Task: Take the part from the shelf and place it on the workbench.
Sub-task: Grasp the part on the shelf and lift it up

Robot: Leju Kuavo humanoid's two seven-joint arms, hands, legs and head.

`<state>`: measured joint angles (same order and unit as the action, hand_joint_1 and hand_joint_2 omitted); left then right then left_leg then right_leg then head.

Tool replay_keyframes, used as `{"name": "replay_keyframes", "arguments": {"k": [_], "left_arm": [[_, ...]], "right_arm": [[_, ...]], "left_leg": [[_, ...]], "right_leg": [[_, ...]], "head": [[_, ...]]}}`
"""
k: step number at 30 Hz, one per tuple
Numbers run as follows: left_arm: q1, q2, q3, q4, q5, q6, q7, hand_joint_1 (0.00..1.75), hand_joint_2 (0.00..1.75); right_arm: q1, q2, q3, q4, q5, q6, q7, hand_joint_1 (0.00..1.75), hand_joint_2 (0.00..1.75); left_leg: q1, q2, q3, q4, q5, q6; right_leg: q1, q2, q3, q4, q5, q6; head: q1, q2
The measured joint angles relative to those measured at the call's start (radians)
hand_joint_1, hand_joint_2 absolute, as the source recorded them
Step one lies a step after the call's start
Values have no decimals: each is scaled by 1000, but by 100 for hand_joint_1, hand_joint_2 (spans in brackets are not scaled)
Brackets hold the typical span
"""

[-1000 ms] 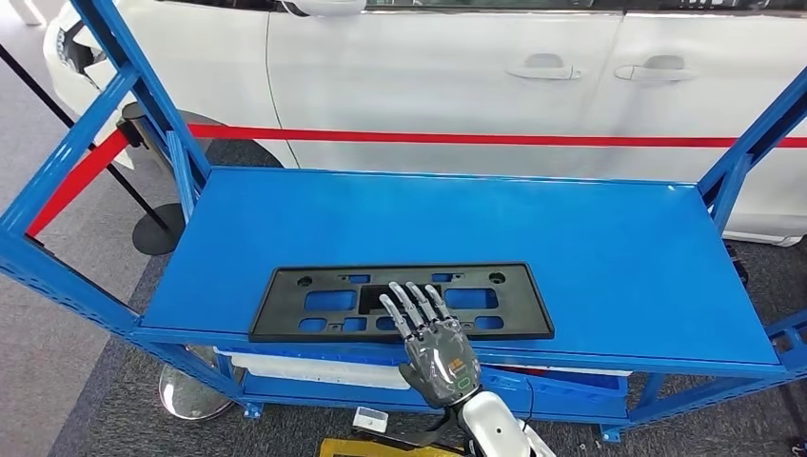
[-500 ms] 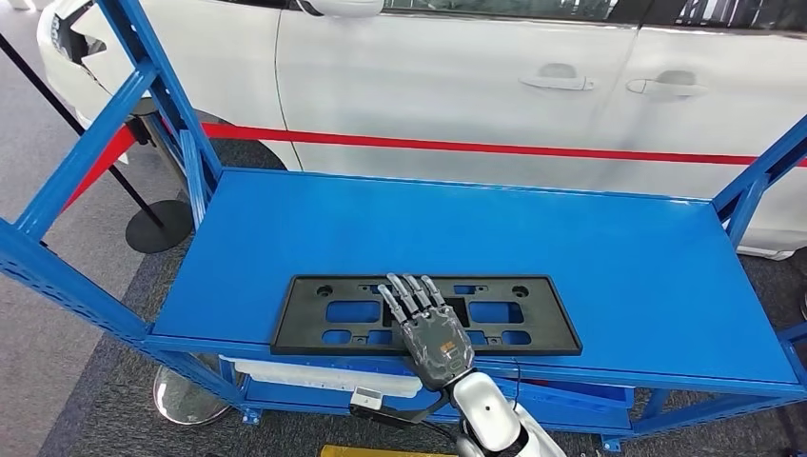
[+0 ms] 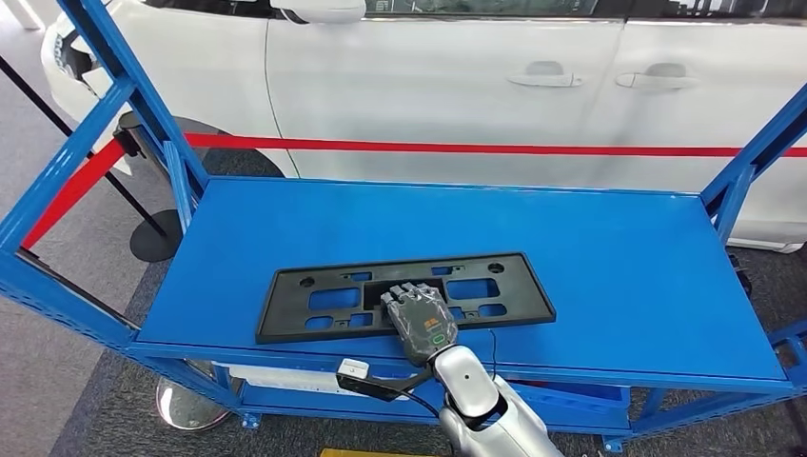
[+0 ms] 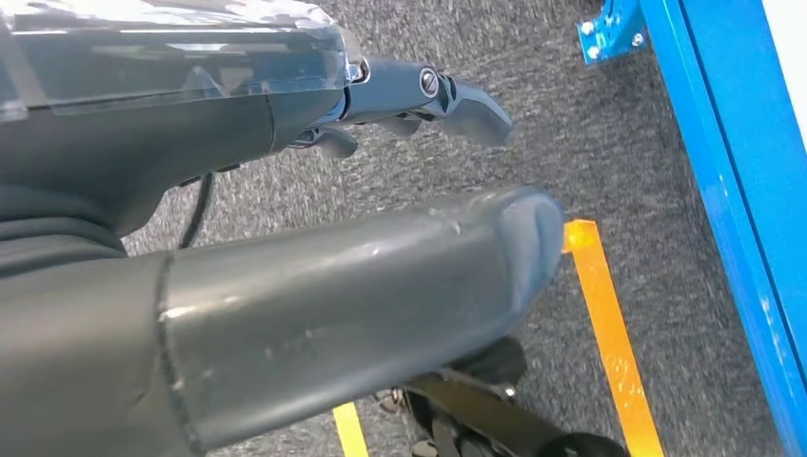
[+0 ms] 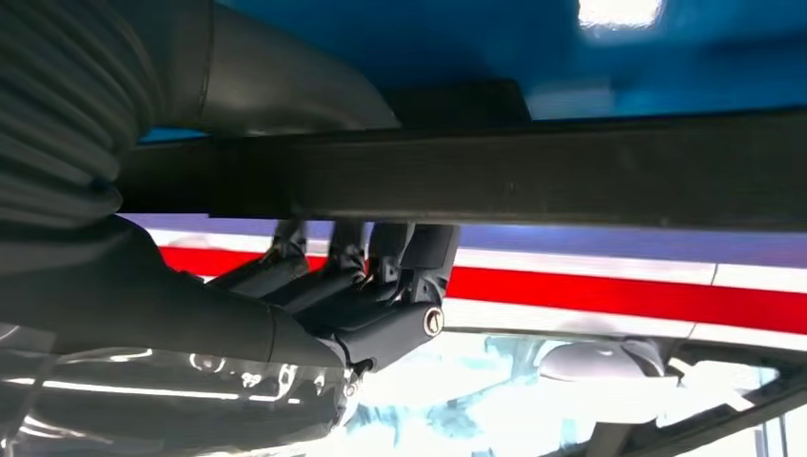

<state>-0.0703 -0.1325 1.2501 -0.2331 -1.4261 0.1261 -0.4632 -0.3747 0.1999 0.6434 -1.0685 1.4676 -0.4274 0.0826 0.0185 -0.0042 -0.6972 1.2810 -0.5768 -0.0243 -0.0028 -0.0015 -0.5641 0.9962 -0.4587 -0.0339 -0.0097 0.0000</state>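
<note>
On the blue shelf (image 3: 590, 257), right hand (image 3: 420, 322) fingers (image 5: 381, 267) clamp the black plate frame (image 3: 314, 305), so it looks like grasping; lifting should come next.

Right hand (image 5: 314, 286): entered from the picture's left edge; grey ribbed cover, thick grey thumb, darker fingers (image 5: 381, 257) curled up against the dark bar.
Part (image 5: 533, 171): seen edge-on as a long black bar across the frame; thumb on one face, fingers on the other, so pinched by the hand.
Shelf (image 5: 495, 48): glossy blue surface right beside the bar, with a bright glare patch.
Red stripe (image 5: 619, 295): ran behind the fingers, white bands on both sides.
Beyond: blurred pale glassy shapes, not identifiable.
</note>
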Motion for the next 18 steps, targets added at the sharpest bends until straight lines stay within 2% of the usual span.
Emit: {"name": "replay_keyframes", "arguments": {"k": [1,2,3,5,6,9,11,12,14,15,16,17,18], "left_arm": [[1,0,0,0,1,0,-2,0,0],[2,0,0,0,2,-3,-3,0,0],[2,1,0,0,4,-6,-4,0,0],[0,1,0,0,10,-13,-6,0,0],[-1,1,0,1,12,-15,-7,0,0],[1,0,0,1,13,-18,-9,0,0],[1,-2,0,1,13,-19,-11,0,0],[1,-2,0,1,13,-20,-12,0,0],[0,-3,0,1,13,-20,-13,0,0],[1,-3,0,1,13,-20,-14,0,0],[1,-4,0,1,13,-19,-14,0,0],[1,-5,0,1,13,-18,-14,0,0],[2,-7,0,1,13,-17,-14,0,0]], "right_arm": [[0,0,-1,3,-4,0,0,175,175],[-1,0,-1,6,-6,-1,-1,175,175],[-2,0,-2,7,-8,-2,-1,175,175],[-4,0,-6,10,-10,-5,-1,175,175],[-5,0,-8,11,-10,-7,-1,175,175],[-7,0,-14,12,-10,-10,0,175,175],[-7,-1,-19,12,-12,-11,0,175,175],[-6,-1,-21,12,-13,-12,1,175,175],[1,-2,-25,11,-16,-16,0,175,175],[6,-3,-27,9,-20,-20,0,175,175],[13,-3,-29,3,-26,-25,-3,175,175],[20,-4,-30,-7,-36,-29,-9,175,175],[29,-6,-32,-23,-50,-34,-18,175,175]], "left_leg": [[1,0,0,-3,15,-2],[2,0,19,-45,47,-3],[4,1,50,-112,84,-4],[3,1,100,-220,123,3],[1,0,110,-242,125,8],[0,-1,113,-249,122,28],[4,1,117,-256,126,40],[6,2,118,-259,127,45],[6,3,118,-260,126,50],[5,3,118,-260,126,51],[5,3,119,-260,125,51],[5,1,121,-260,124,50],[5,0,124,-260,123,49]], "right_leg": [[0,1,1,2,-3,1],[-1,2,3,5,-6,3],[-1,3,5,10,-11,6],[1,5,4,21,-21,15],[3,6,3,25,-24,20],[4,7,2,26,-26,33],[1,6,-9,55,-47,43],[-1,6,-30,98,-73,48],[-4,6,-97,229,-134,55],[-5,5,-126,282,-150,57],[-6,5,-140,305,-147,57],[-6,5,-134,287,-123,56],[-7,5,-111,234,-87,53]], "head": [[0,0],[0,0],[0,0],[0,0],[0,0],[3,0],[6,0],[8,0],[11,0],[11,0],[12,0],[12,0],[12,0]]}}
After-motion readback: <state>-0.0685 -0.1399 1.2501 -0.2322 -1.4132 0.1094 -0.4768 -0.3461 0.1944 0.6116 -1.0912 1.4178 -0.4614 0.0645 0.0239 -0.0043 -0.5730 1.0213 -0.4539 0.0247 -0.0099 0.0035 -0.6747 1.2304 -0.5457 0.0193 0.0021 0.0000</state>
